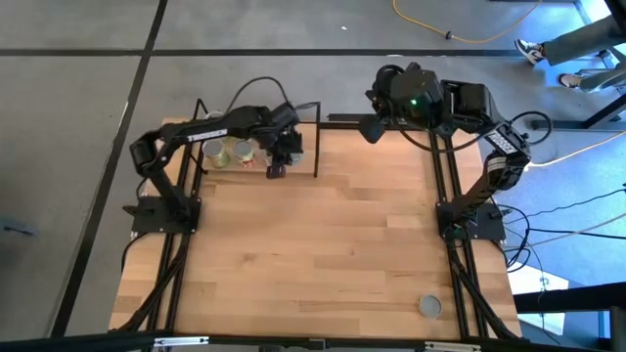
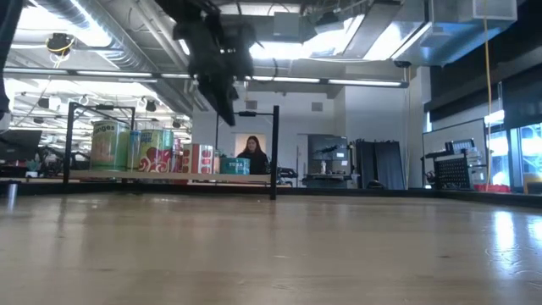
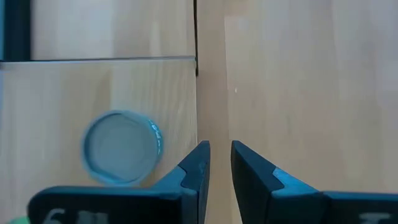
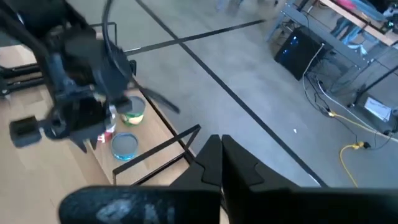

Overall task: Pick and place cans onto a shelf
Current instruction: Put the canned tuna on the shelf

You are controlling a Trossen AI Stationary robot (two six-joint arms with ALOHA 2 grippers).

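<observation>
While the left gripper (image 1: 277,168) hangs above the shelf's (image 1: 303,166) front edge, its fingers (image 3: 194,171) stand a little apart with nothing between them; a teal-rimmed can (image 3: 121,147) sits on the shelf plank just beside them, not touching. Several cans (image 2: 135,148) stand in a cluster on the shelf at the table's (image 1: 323,254) far left, framed by thin black rods. One lone can (image 1: 429,306) stands on the light-wood tabletop near the front right corner, well apart from the shelf. The right gripper (image 4: 219,163) is raised off the table's far right corner, fingers pressed together, empty. Beyond the table: grey concrete floor with dark lines, a yellow cable (image 1: 460,34), ceiling strip lights, and a person (image 2: 252,157) seated in the background.
</observation>
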